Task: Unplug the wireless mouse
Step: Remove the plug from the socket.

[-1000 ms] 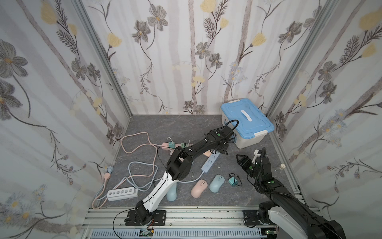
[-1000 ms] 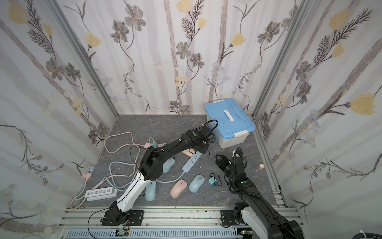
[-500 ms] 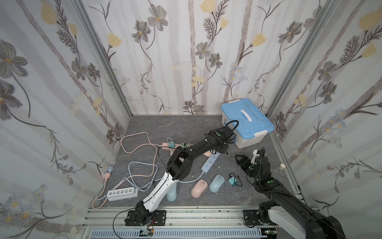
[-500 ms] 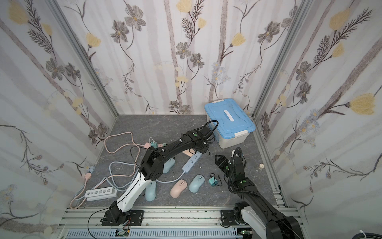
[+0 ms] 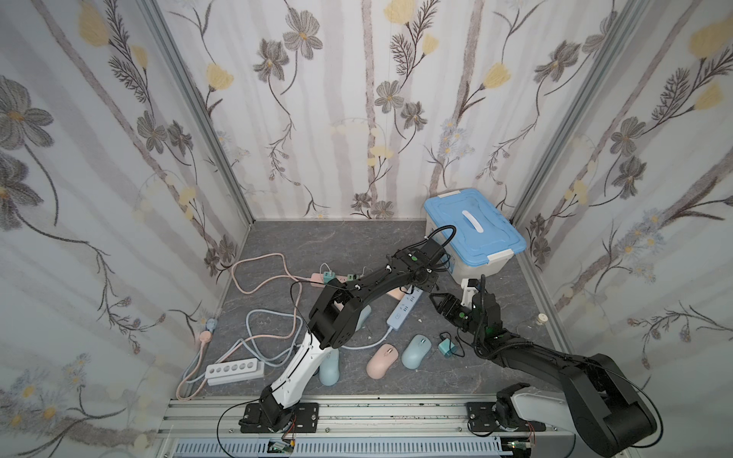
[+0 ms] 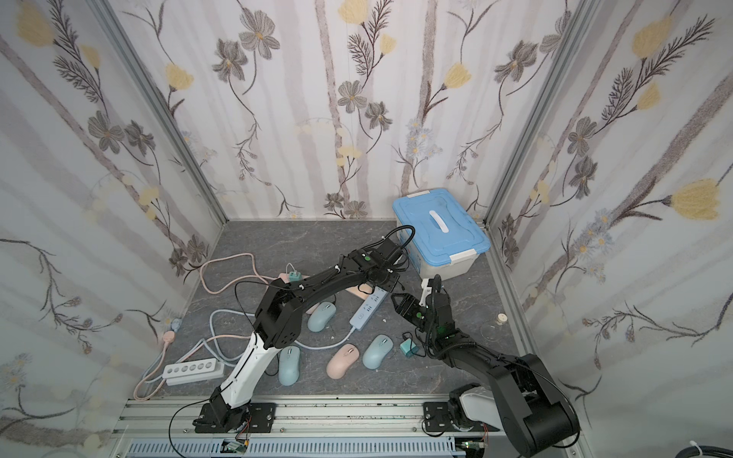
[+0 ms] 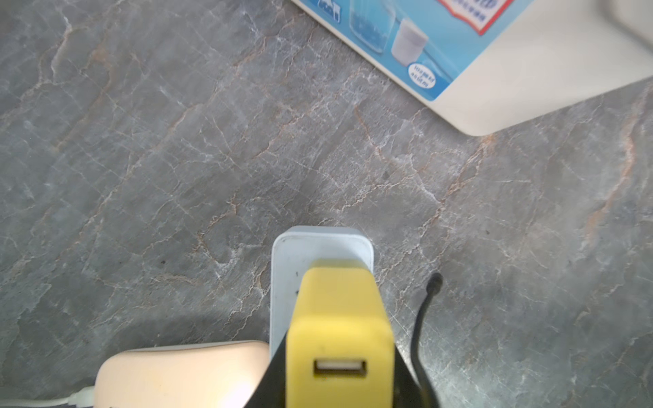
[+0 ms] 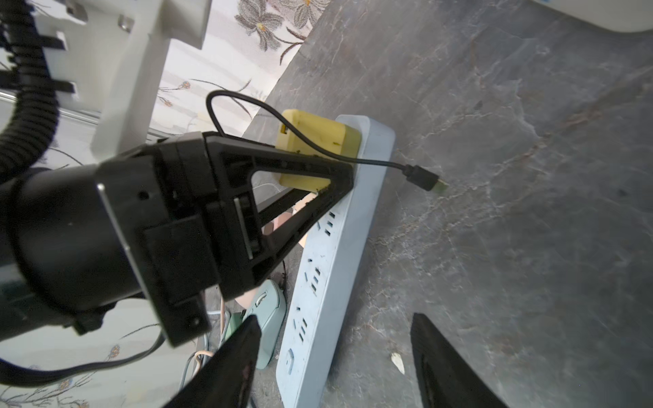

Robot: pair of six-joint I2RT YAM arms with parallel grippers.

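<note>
The yellow adapter (image 8: pixel 318 141) is plugged into the far end of the pale blue power strip (image 8: pixel 328 268) on the table and is clamped by the left gripper (image 8: pixel 332 176). A black cable plug (image 8: pixel 420 175) is left loose just beside that end. The right gripper (image 8: pixel 335 318) is spread wide at the strip's 3 o'clock, and the blue-lidded box (image 5: pixel 472 234) is seen at 1 o'clock.

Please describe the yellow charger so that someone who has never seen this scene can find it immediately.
Find the blue-lidded storage box at the back right. In front of it lies a light blue power strip, and the charger sits plugged into the strip's end nearest the box. It is the only yellow block there, clamped by the fingers of the left gripper.
</note>
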